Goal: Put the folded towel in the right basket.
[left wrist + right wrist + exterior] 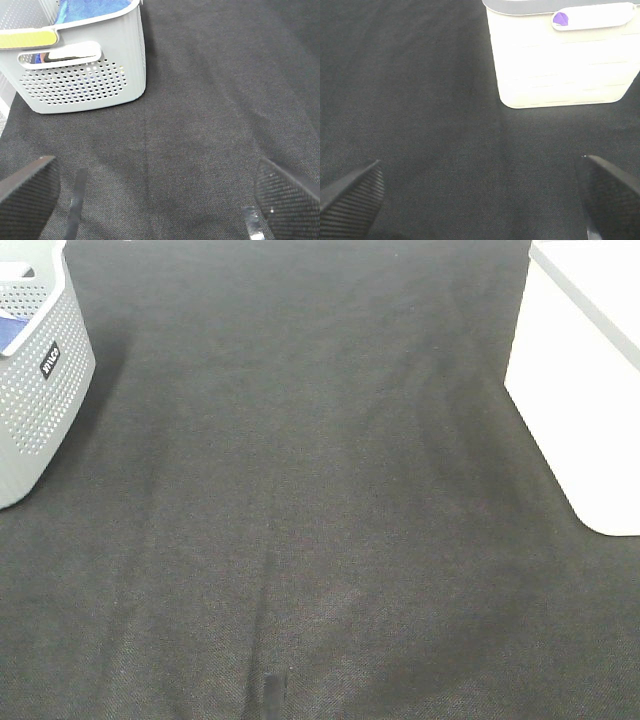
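Note:
A blue towel (95, 7) lies inside the grey perforated basket (85, 80) at the left of the table; in the high view a sliver of the blue towel (12, 335) shows inside that grey basket (45, 390). The white right basket (580, 390) stands at the far right and also shows in the right wrist view (560, 55). My left gripper (160, 200) is open and empty, high over the dark cloth short of the grey basket. My right gripper (480, 200) is open and empty, short of the white basket. Neither gripper shows in the high view.
A dark grey cloth (300, 490) covers the table between the two baskets. The grey basket has a yellow-green strip (27, 39) on its rim and a handle slot. The white basket has a purple mark (561, 19) at its handle.

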`<state>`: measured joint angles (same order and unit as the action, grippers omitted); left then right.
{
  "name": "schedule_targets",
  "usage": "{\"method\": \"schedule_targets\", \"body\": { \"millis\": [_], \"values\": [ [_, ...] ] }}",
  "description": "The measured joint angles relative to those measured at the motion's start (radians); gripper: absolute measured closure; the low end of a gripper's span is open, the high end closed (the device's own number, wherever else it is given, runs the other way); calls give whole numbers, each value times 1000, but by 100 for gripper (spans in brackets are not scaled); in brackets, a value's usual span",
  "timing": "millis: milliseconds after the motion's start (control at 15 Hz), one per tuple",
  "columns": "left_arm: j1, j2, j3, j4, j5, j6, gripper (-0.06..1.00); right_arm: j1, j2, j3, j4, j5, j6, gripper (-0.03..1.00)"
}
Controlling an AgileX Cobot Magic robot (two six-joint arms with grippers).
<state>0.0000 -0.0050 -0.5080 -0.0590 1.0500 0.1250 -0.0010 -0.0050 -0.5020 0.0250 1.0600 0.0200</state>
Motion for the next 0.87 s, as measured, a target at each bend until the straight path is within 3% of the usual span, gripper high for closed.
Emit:
{"method": "schedule_targets", "body": {
  "millis": [867],
  "values": [
    [0, 0, 0, -2, 0, 0, -5, 0, 0, 0, 0, 0, 0, -1]
  ]
}}
